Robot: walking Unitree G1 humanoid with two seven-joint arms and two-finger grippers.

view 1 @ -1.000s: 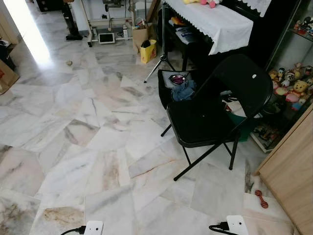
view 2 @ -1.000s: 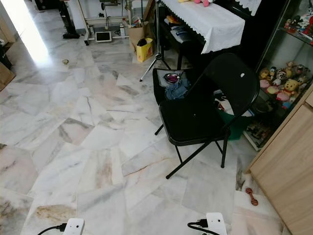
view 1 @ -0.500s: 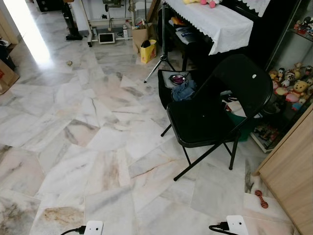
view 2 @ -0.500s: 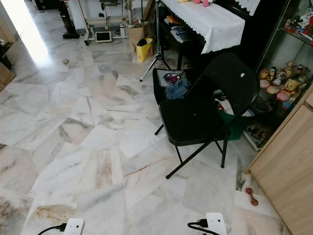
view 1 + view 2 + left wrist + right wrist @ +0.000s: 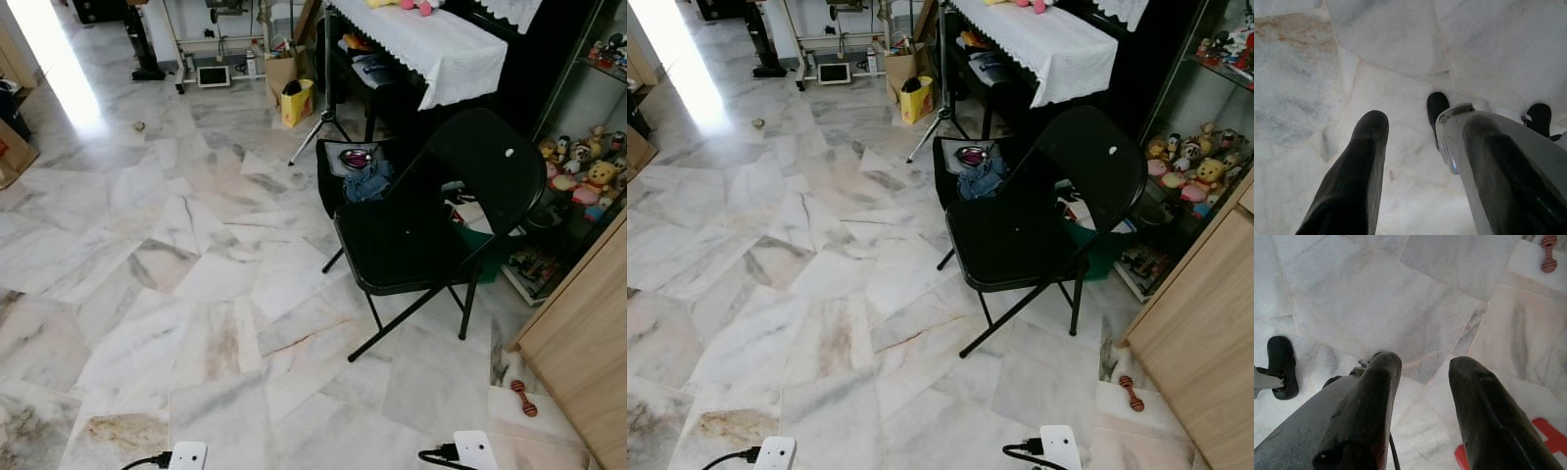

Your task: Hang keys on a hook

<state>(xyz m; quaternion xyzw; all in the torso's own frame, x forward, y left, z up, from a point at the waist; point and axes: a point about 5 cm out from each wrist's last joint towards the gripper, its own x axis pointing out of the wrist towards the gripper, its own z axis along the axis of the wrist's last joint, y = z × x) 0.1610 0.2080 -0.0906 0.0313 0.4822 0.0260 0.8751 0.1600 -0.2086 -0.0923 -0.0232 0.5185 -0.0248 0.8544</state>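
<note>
Marble floor (image 5: 176, 245), black folding chair (image 5: 431, 225) ahead; left gripper (image 5: 1420, 161) and right gripper (image 5: 1422, 396) hang parted and empty, keys and hook nowhere visible, so risk is clipping the chair while searching.

The two eye views look from the head forward and down on the marble floor (image 5: 196, 294) and the black folding chair (image 5: 411, 235), from some way off, and share almost all of it; each wrist view looks straight down along its own fingers, near the floor; the right one shares the red toy (image 5: 1549, 246) with them.
</note>
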